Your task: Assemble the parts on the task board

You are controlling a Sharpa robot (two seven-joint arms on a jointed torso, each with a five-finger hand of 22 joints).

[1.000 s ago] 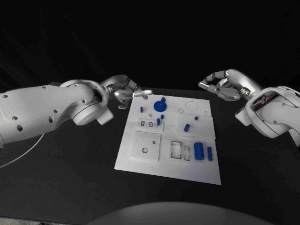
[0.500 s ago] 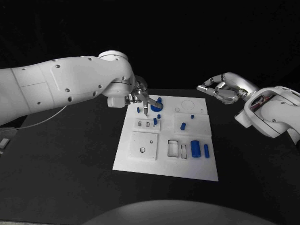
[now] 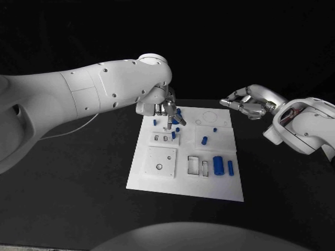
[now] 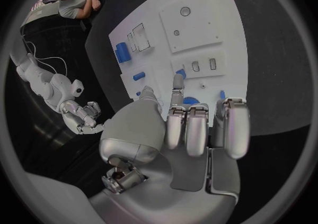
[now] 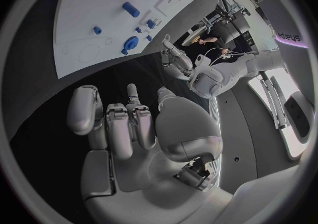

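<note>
Two hands are in view over the black worktop [image 3: 77, 198]. The white task board [image 3: 184, 180] lies flat at the middle of the worktop, with several small blue parts on it: a round gear-like part [image 3: 176, 111] near its far edge, a short peg [image 3: 204, 140] toward the centre, and a larger cylinder [image 3: 218, 166] with a slimmer pin [image 3: 231, 168] just beside it in the near right area. The left hand [image 3: 164, 110] hangs above the far left portion of the board, fingers pointing down toward the gear-like part; the left wrist view shows its index finger and thumb extended, the other fingers curled, and holding nothing, and contact with the part cannot be confirmed. The right hand [image 3: 245, 104] hovers off the board's far right corner, fingers loosely curled, apart and empty.
</note>
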